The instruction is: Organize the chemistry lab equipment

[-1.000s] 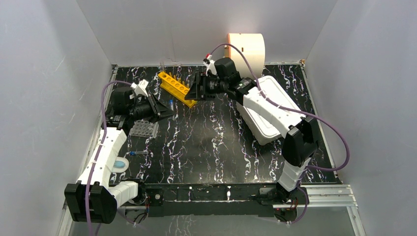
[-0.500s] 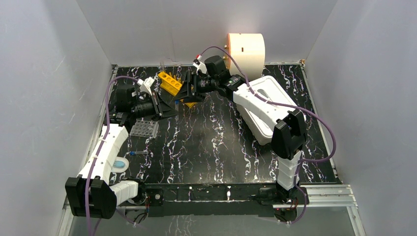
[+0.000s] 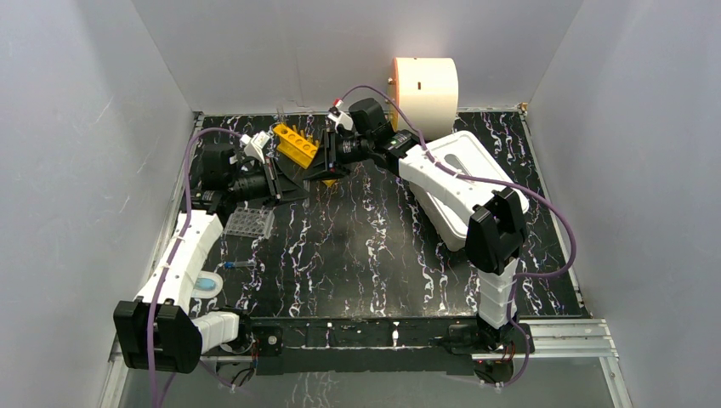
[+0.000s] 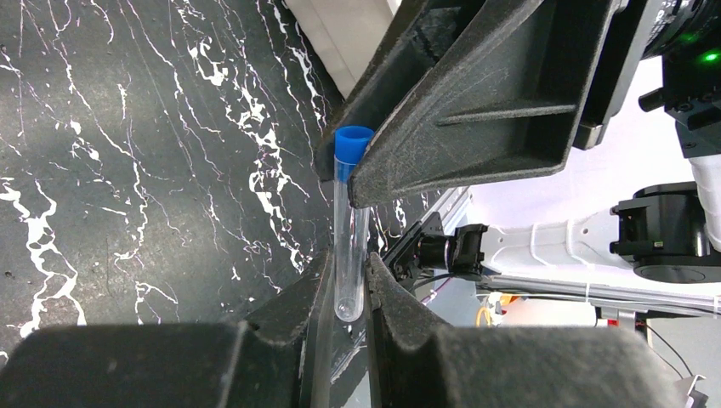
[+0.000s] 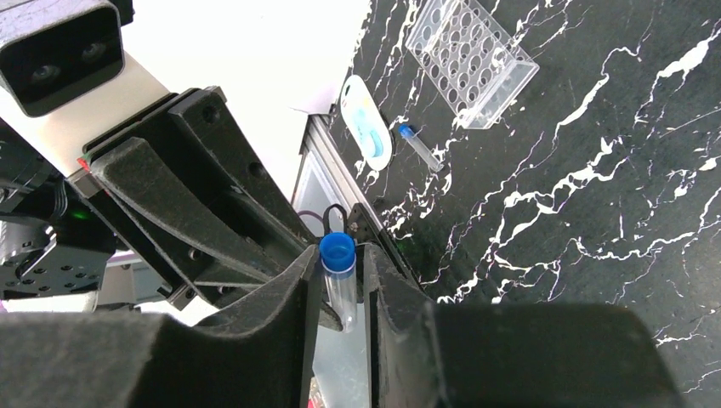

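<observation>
Black marbled table [image 3: 366, 246] carries orange rack [image 3: 295, 143], well plate [image 3: 249, 223], loose vial [image 3: 240, 265], white tub [image 3: 486, 160].

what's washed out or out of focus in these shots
Right wrist view: upper left blows out to white; the right gripper is soft, the well plate crisp. Left wrist view: blue-capped vial sharp, left gripper blurred. Top view: even light, cream drum brightest.

Clear blue-capped vial [image 4: 349, 238] gripped at its base, orange tube rack [image 3: 295, 143] nearby

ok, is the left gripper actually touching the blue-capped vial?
Touching. Left wrist view: the left gripper has both fingers pressed against the clear lower end of the blue-capped vial, no gap either side.
</observation>
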`<action>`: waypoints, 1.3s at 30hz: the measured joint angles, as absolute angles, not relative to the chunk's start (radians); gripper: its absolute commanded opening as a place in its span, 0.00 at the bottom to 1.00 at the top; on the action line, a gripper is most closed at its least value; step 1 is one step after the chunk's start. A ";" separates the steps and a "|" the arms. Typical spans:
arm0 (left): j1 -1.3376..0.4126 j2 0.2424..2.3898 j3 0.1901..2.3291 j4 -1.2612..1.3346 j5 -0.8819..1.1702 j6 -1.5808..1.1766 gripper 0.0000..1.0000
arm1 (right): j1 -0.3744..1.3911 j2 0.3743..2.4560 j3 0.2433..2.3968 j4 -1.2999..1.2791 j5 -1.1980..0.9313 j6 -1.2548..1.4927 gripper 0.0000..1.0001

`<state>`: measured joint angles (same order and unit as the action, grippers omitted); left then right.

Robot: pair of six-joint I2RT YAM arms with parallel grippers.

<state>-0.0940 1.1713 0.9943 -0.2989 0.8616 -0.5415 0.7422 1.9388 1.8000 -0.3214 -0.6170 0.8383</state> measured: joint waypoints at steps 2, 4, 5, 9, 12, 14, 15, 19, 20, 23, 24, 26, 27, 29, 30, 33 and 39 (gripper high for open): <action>-0.094 1.175 0.997 -0.304 0.862 -0.535 0.11 | 0.742 1.939 1.803 -0.322 -0.625 0.839 0.25; -0.094 1.176 0.999 -0.311 0.865 -0.527 0.11 | 0.742 1.939 1.805 -0.323 -0.633 0.839 0.23; -0.094 1.176 1.002 -0.316 0.867 -0.524 0.12 | 0.742 1.939 1.805 -0.323 -0.634 0.839 0.21; -0.094 1.177 1.011 -0.326 0.868 -0.514 0.28 | 0.742 1.939 1.805 -0.322 -0.641 0.839 0.19; -0.094 1.180 1.015 -0.331 0.867 -0.501 0.45 | 0.742 1.939 1.803 -0.321 -0.636 0.837 0.19; -0.094 1.182 1.016 -0.336 0.859 -0.492 0.58 | 0.742 1.939 1.802 -0.319 -0.624 0.833 0.19; -0.094 1.184 1.016 -0.340 0.850 -0.487 0.66 | 0.742 1.939 1.802 -0.318 -0.612 0.828 0.19; -0.094 1.192 1.018 -0.363 0.802 -0.471 0.83 | 0.741 1.937 1.802 -0.320 -0.546 0.783 0.19; -0.094 1.194 1.021 -0.374 0.784 -0.468 0.85 | 0.740 1.934 1.799 -0.323 -0.524 0.768 0.19; -0.094 1.205 1.047 -0.409 0.710 -0.455 0.85 | 0.734 1.916 1.781 -0.347 -0.459 0.718 0.20; -0.093 1.208 1.057 -0.423 0.675 -0.450 0.86 | 0.732 1.908 1.772 -0.350 -0.434 0.696 0.21; -0.086 1.210 1.070 -0.442 0.605 -0.442 0.86 | 0.727 1.892 1.757 -0.360 -0.385 0.650 0.21; -0.073 1.210 1.074 -0.453 0.564 -0.441 0.86 | 0.727 1.884 1.750 -0.364 -0.363 0.630 0.21; -0.024 1.217 1.074 -0.473 0.474 -0.443 0.86 | 0.724 1.863 1.730 -0.368 -0.325 0.594 0.21; 0.012 1.227 1.074 -0.483 0.422 -0.450 0.86 | 0.723 1.853 1.720 -0.368 -0.312 0.582 0.21; 0.117 1.289 1.074 -0.508 0.270 -0.469 0.86 | 0.721 1.822 1.688 -0.369 -0.279 0.548 0.22; 0.233 1.457 1.073 -0.533 0.057 -0.520 0.86 | 0.721 1.807 1.671 -0.369 -0.250 0.518 0.22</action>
